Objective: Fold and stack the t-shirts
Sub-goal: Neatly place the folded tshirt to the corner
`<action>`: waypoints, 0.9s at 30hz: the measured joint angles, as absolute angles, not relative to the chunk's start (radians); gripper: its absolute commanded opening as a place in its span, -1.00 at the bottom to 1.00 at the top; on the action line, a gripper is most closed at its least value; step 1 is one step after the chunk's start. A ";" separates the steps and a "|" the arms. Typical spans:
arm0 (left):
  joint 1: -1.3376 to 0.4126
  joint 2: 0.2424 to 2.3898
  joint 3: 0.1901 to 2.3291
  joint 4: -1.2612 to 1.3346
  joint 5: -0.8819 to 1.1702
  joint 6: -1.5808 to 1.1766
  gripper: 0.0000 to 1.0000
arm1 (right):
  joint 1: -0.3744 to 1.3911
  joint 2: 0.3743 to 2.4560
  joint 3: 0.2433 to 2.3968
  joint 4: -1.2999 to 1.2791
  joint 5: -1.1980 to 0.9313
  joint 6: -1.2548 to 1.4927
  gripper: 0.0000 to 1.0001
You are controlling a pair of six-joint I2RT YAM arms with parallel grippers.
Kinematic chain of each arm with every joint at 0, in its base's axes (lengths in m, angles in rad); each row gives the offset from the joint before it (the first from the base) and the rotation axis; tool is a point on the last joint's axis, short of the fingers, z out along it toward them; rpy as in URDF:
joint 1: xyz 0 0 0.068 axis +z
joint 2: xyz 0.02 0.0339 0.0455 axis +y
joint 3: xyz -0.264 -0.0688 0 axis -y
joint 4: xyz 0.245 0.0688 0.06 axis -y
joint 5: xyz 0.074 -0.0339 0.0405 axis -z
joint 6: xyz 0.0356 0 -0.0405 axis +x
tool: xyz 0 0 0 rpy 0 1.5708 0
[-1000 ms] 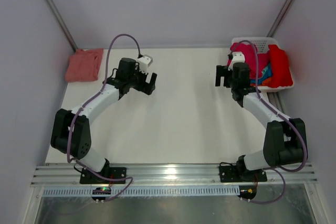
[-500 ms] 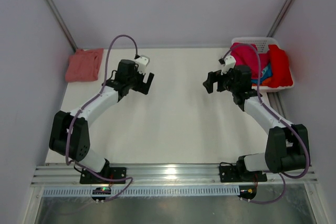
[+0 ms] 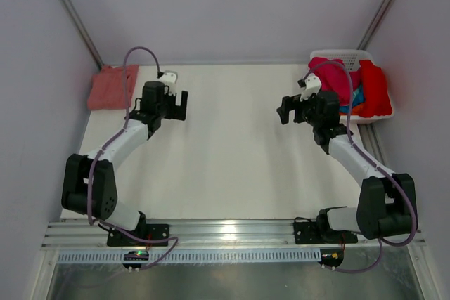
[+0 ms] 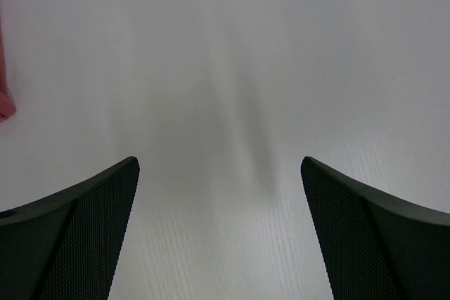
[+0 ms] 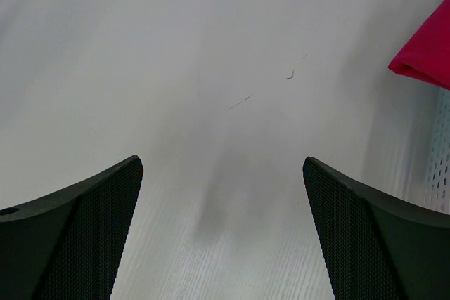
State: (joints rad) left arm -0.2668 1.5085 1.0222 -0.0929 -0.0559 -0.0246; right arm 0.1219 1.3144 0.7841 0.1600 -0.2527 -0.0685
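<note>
Folded t-shirt (image 3: 112,87) lies upper left, on the table's (image 3: 232,166) far-left corner, with the left gripper (image 3: 181,105) to its right. Basket (image 3: 344,54) upper right holds a heap of t-shirts (image 3: 374,89) — right gripper (image 3: 284,111) just left of it.

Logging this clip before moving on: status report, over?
Left gripper open, empty, over table. Right gripper open, empty, near basket. Salmon t-shirt folded far left; other t-shirts heaped in basket. Path unobstructed.
</note>
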 measured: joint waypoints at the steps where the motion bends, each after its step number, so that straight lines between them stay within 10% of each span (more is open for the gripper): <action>1: -0.245 1.503 1.022 -0.087 -0.050 -0.040 0.98 | 0.120 1.312 0.779 0.165 -0.253 -0.068 0.99; 27: -0.096 1.356 0.755 0.100 0.124 -0.061 0.98 | 0.102 1.255 0.664 0.205 -0.237 -0.175 0.99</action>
